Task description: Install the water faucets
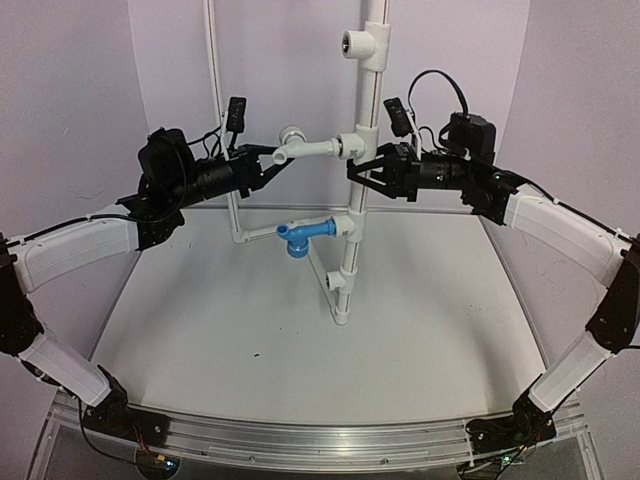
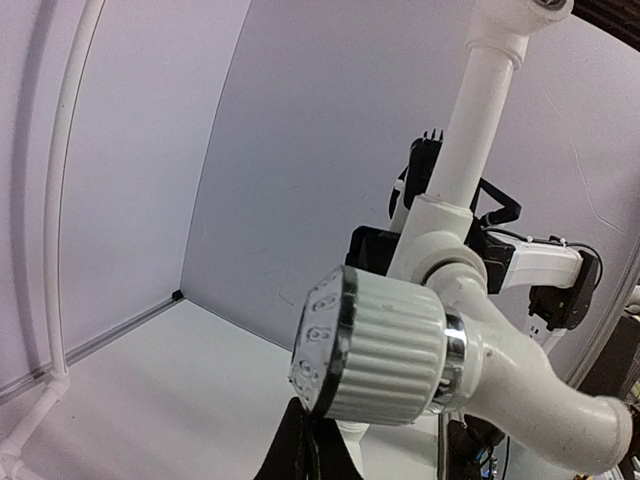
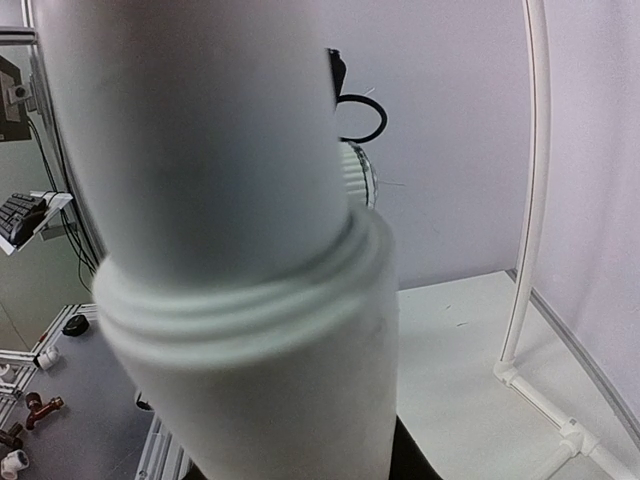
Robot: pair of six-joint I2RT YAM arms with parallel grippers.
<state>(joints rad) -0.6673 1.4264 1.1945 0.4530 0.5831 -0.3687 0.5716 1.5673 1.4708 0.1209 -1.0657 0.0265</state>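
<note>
1. My left end effector (image 1: pixel 276 160) has its fingers pressed together with nothing between them. In the left wrist view the tips (image 2: pixel 306 452) sit just under the ribbed knob (image 2: pixel 385 345) of the white faucet (image 1: pixel 312 148). I cannot tell whether they touch it.
2. The white faucet lies with its long axis level. Its stem runs rightward into a T fitting (image 1: pixel 352 145), and its bent spout end is on the left, near my left end effector. The knob shows above the body in the overhead view.
3. My right end effector (image 1: pixel 360 172) is pinching the upright pipe (image 1: pixel 369 95) from the right, just below that T fitting. One finger is on each side, and the pipe fills the right wrist view (image 3: pixel 230 200).
4. The blue faucet (image 1: pixel 305 236) is mounted lower on the same pipe. Its axis is also level, with the stem to the right and the round mouth at the left end. It is well apart from both end effectors.
5. The pipe stands on the pale tabletop (image 1: pixel 230 340), with a thin white frame (image 1: pixel 215 90) behind it on the left.
</note>
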